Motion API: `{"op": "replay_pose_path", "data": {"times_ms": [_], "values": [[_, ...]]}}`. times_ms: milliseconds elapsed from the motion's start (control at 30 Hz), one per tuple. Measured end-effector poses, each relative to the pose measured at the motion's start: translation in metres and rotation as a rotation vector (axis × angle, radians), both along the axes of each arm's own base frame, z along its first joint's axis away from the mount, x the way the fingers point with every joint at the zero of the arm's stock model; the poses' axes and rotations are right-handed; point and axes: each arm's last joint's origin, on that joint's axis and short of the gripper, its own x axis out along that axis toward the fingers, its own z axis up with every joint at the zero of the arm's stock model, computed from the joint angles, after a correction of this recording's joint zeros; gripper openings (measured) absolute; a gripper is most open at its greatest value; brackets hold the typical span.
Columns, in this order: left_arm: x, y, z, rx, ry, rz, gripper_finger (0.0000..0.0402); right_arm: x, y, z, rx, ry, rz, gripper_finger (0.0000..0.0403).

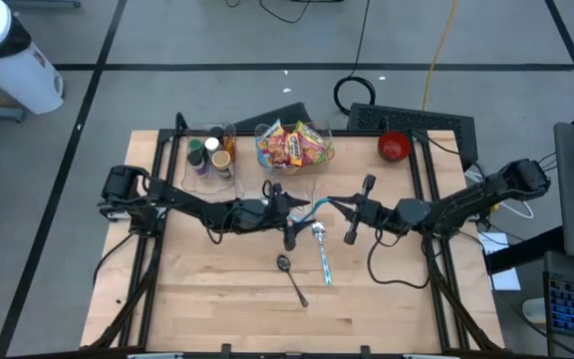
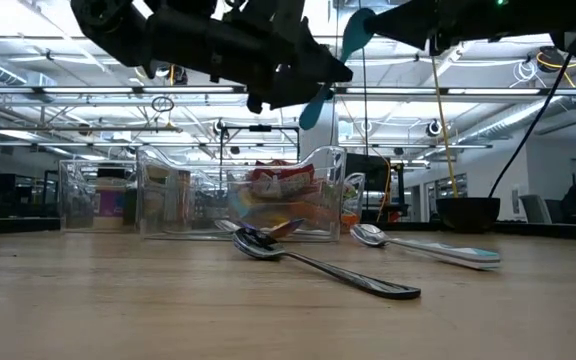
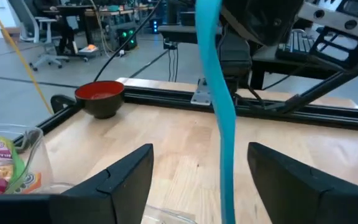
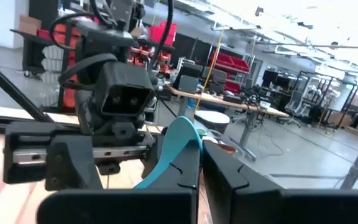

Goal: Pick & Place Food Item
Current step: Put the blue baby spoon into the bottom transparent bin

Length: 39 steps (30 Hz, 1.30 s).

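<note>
Handover in mid-air above the table's middle. The right gripper (image 1: pixel 338 206) is clamped on one end of a teal spoon-like utensil (image 1: pixel 312 208), fingers pressed together on it in the right wrist view (image 4: pixel 180 146). What kind of utensil it is I can't say. The left gripper (image 1: pixel 289 202) faces it with fingers (image 3: pixel 120 180) spread wide apart, and the utensil (image 3: pixel 219 106) runs down between them without touching either, as far as the left wrist view shows. In the low view the utensil (image 2: pixel 330 70) hangs well above the table, between the two arms.

On the table (image 1: pixel 227 299), near the centre: a dark metal spoon (image 1: pixel 291 278) and a second spoon with a pale blue handle (image 1: pixel 322 251), lying just beside each other. At the back edge, a clear bin of snack packets (image 1: pixel 293 145), with a clear tray of small jars (image 1: pixel 211 156) beside it on the left. A red bowl (image 1: pixel 394 146) sits near the back right corner.

Step, by my read: passing the utensil from right to left, grasp not yet made. Next the left fingers need to close on the utensil squarely, then the right must release only after that grip is firm. The utensil looks stiff and curved, so it could slip or twist.
</note>
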Motion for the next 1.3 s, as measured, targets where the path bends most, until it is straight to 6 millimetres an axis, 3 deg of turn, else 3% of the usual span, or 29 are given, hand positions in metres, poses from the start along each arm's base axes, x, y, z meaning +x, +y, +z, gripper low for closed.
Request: {"op": "replay_pose_path", "data": {"times_ms": [133, 367, 433, 567, 900, 1100, 1300], "values": [[0.0, 0.0, 0.0, 0.0, -0.001, 0.002, 0.0215, 0.0, 0.001, 0.0, -0.017, 0.008, 0.003, 0.0], [0.0, 0.0, 0.0, -0.002, 0.001, -0.005, 0.0041, 0.0, 0.001, -0.001, -0.02, 0.017, -0.001, 0.0], [0.0, 0.0, 0.0, 0.008, 0.003, -0.009, 0.0016, 0.0, 0.001, -0.001, -0.017, 0.019, -0.006, 0.0001], [-0.004, 0.001, 0.004, 0.011, 0.043, -0.001, 0.0024, 0.0, 0.0, -0.004, 0.049, 0.022, -0.035, 0.0023], [-0.042, 0.004, 0.031, 0.148, 0.271, 0.202, 0.0017, -0.007, -0.003, -0.003, 0.116, 0.053, -0.067, 0.0143], [-0.06, 0.01, 0.002, 0.149, 0.295, 0.149, 0.0015, -0.007, -0.003, -0.003, 0.116, 0.056, -0.066, 0.0174], [-0.079, 0.03, -0.031, 0.044, 0.301, 0.077, 0.001, -0.007, -0.004, -0.005, 0.127, 0.069, -0.073, 0.017]]}}
